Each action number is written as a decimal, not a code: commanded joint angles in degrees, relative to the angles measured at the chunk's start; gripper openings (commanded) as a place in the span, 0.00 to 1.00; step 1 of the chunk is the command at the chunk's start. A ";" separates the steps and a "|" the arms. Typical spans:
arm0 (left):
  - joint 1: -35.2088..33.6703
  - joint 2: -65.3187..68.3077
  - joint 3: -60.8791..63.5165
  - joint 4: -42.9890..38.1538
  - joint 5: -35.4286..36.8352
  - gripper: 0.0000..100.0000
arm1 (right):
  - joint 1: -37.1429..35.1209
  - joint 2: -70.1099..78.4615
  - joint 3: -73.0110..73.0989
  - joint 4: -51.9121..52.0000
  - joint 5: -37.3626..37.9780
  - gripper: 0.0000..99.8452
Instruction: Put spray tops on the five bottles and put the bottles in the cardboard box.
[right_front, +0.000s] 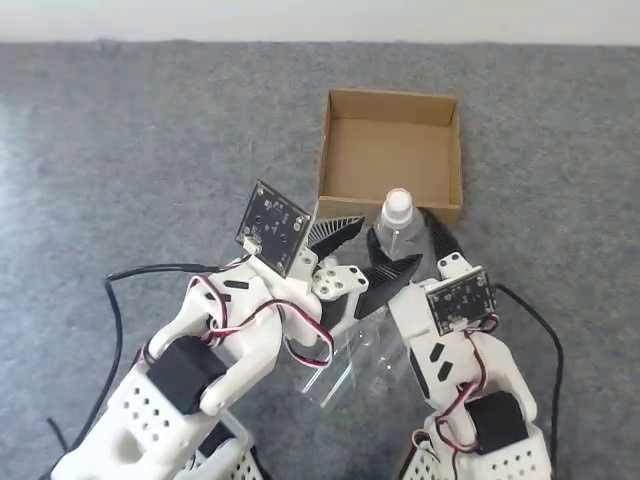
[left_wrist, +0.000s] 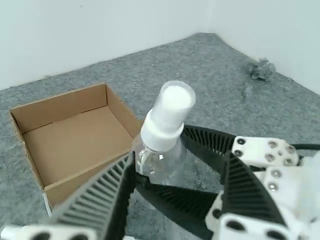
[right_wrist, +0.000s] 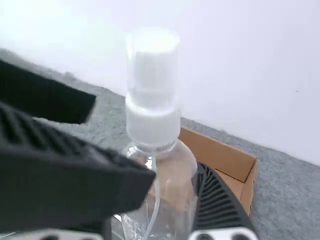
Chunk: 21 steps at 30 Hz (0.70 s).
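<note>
guessing the right gripper (right_front: 408, 248), clamped on the capped bottle (right_front: 398, 215), could snag the near wall of the cardboard box (right_front: 390, 102); left gripper (right_front: 362, 250) gapes wide, empty, crowding it.

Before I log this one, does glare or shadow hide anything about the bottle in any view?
High view: the light is even, with only a soft shadow inside the cardboard box; the clear bottle fades into the grey carpet. Left wrist view: the spray top is bright but readable. Right wrist view: its white cap nearly merges with the pale wall behind.
</note>
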<state>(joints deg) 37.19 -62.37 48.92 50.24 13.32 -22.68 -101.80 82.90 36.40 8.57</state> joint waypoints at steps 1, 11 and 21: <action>-0.09 -0.97 -5.23 0.62 0.44 0.26 | 0.75 -0.40 -0.35 -2.33 -0.53 0.01; -6.59 -0.97 -11.21 2.20 0.62 0.26 | 0.75 -0.40 -0.18 -2.42 -0.53 0.01; -14.42 -0.97 -10.95 7.91 0.62 0.26 | 0.84 -0.40 -0.18 -2.24 -0.62 0.01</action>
<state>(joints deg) 25.58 -62.37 40.92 54.64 13.32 -22.95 -101.80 83.52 35.43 8.57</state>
